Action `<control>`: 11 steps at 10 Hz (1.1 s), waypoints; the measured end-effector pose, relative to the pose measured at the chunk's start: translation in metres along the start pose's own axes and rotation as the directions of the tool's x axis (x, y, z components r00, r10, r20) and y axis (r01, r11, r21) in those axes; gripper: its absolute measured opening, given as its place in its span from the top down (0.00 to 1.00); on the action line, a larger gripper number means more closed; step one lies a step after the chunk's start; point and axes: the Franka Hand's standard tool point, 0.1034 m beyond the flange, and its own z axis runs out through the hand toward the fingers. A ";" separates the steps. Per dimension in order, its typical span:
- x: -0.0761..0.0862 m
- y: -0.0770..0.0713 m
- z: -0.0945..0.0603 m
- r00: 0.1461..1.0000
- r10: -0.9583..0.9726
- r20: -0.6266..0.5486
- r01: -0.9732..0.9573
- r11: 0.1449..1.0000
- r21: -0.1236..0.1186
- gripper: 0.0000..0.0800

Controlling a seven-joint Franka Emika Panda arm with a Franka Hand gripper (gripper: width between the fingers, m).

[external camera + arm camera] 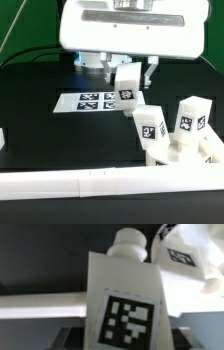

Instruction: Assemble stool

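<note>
White plastic leg (127, 90) is clamped in the fingers (150, 72), held above the tabletop (40, 130) to the exterior view's left of the seat (190, 152), where two other legs (152, 126) stand. Probably the carrying step; next, line its peg up over a free recess and lower it.

The exterior view stands off the arm, raised, facing down across the black table (40, 110) toward the gripper (130, 80). It is far enough back to take in the marker board (95, 101) and the long white rail (70, 185). The wrist view looks along the fingers (72, 338) from very near, filled by the leg (125, 291) clamped between them. Both views share that leg. A second leg (182, 255) shows past the fingertips.
</note>
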 end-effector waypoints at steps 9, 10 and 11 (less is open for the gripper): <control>0.045 -0.016 -0.049 0.994 -0.092 -0.058 0.094 0.995 0.026 0.59; 0.044 -0.018 -0.047 0.993 -0.095 -0.064 0.096 0.995 0.024 0.59; 0.042 -0.036 -0.037 0.984 -0.137 -0.115 0.140 0.990 0.013 0.59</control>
